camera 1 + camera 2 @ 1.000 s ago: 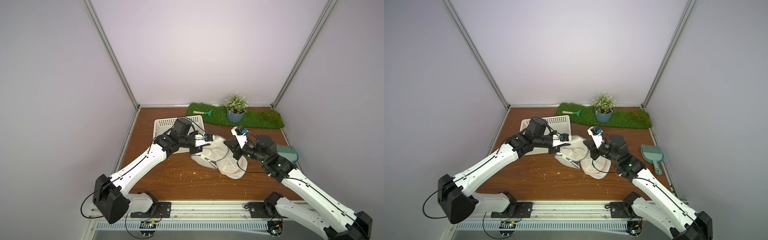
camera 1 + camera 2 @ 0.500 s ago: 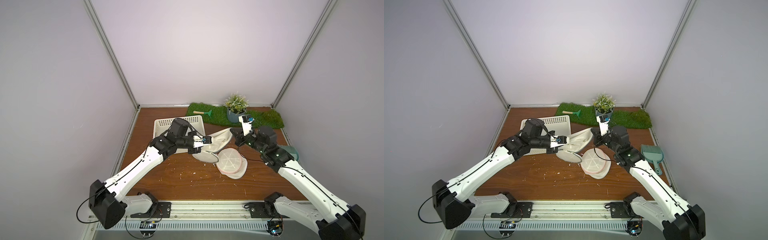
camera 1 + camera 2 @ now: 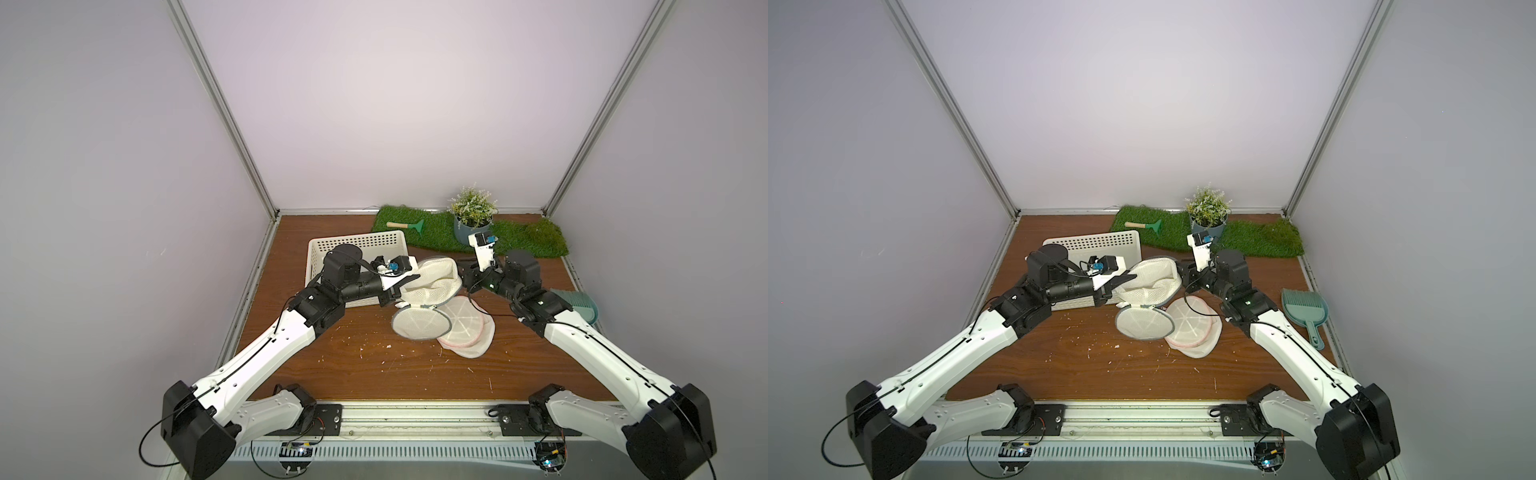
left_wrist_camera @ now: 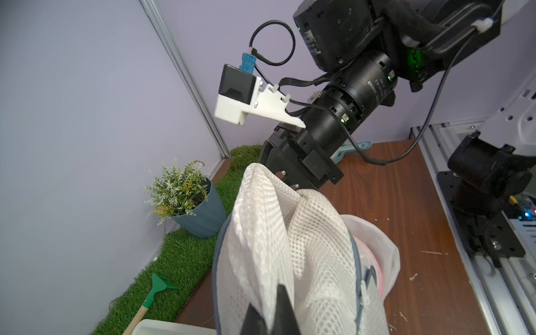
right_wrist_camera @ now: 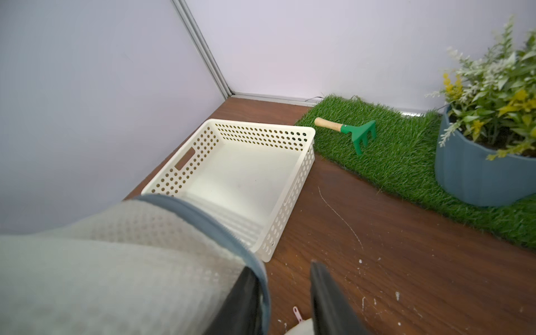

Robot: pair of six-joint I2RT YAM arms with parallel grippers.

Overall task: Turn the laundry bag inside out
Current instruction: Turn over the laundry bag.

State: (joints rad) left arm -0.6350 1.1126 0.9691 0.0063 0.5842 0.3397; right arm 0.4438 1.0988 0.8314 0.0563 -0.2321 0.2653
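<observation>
The laundry bag (image 3: 432,280) is white mesh with a grey zip rim and hangs lifted off the table in both top views (image 3: 1150,282). Its round grey-edged flap (image 3: 419,326) droops over the table. My left gripper (image 4: 265,295) is shut on a fold of the mesh (image 4: 290,246) at the bag's left end (image 3: 397,291). My right gripper (image 5: 282,266) stands open at the bag's right end (image 3: 463,274). Bare table shows between its fingers, and the grey rim (image 5: 203,220) lies against the inside of one finger.
A second mesh bag with pink trim (image 3: 465,328) lies under the flap. A white perforated basket (image 3: 353,245) sits behind my left arm. At the back are a grass mat (image 3: 440,237), a green rake (image 3: 409,225) and a potted plant (image 3: 473,216). A teal dustpan (image 3: 1304,307) lies at the right.
My right gripper moved toward the back with the bag's edge, stretching the bag off the pink-trimmed one, then opened. My left gripper kept its hold.
</observation>
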